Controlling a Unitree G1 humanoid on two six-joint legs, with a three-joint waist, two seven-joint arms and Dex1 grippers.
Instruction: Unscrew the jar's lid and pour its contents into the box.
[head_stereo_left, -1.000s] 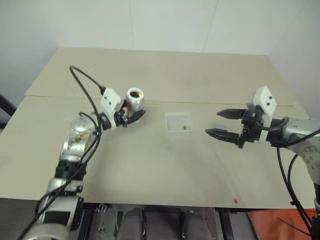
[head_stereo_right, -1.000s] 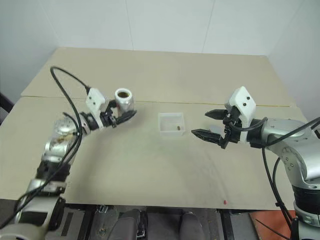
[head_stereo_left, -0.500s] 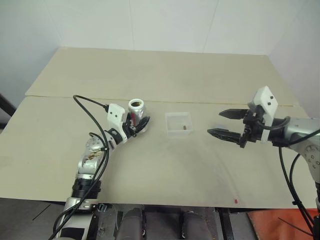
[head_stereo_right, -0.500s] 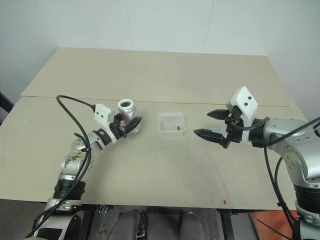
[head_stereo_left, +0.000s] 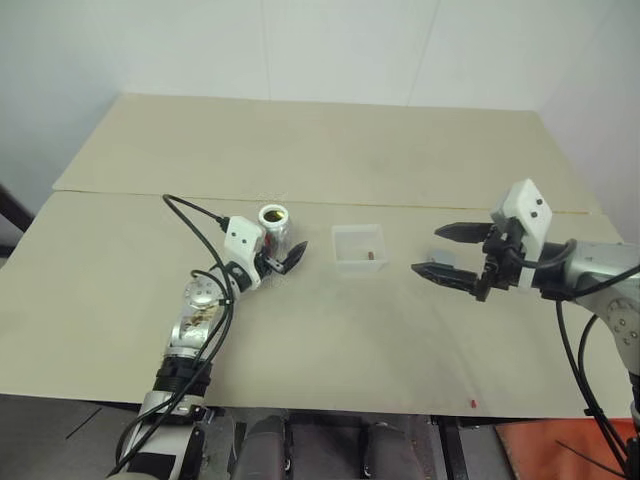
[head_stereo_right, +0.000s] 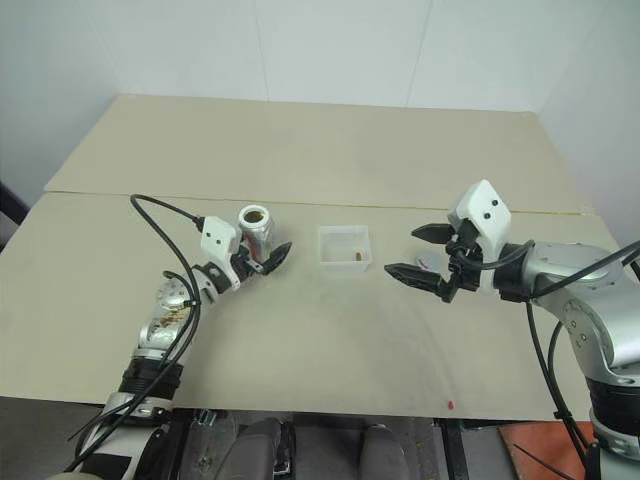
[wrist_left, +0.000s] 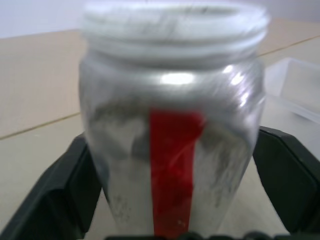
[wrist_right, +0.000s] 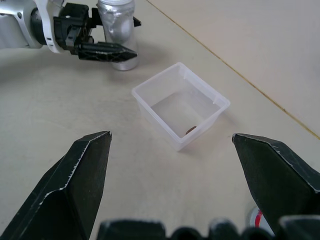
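Left gripper (head_stereo_left: 281, 262) spread around the jar (head_stereo_left: 274, 227), fingers off the glass; jar upright on the tabletop (head_stereo_left: 330, 150), mouth open, apparently set down empty. Box (head_stereo_left: 358, 246) just right of it holds a tiny dark piece (wrist_right: 190, 130), so pouring looks done. Right gripper (head_stereo_left: 446, 251) hangs open, empty, beyond the box.

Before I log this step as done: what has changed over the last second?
The left gripper brought the open jar down onto the table left of the box and opened its fingers around it. The right gripper stayed open beside the box, where the small dark piece lay throughout.
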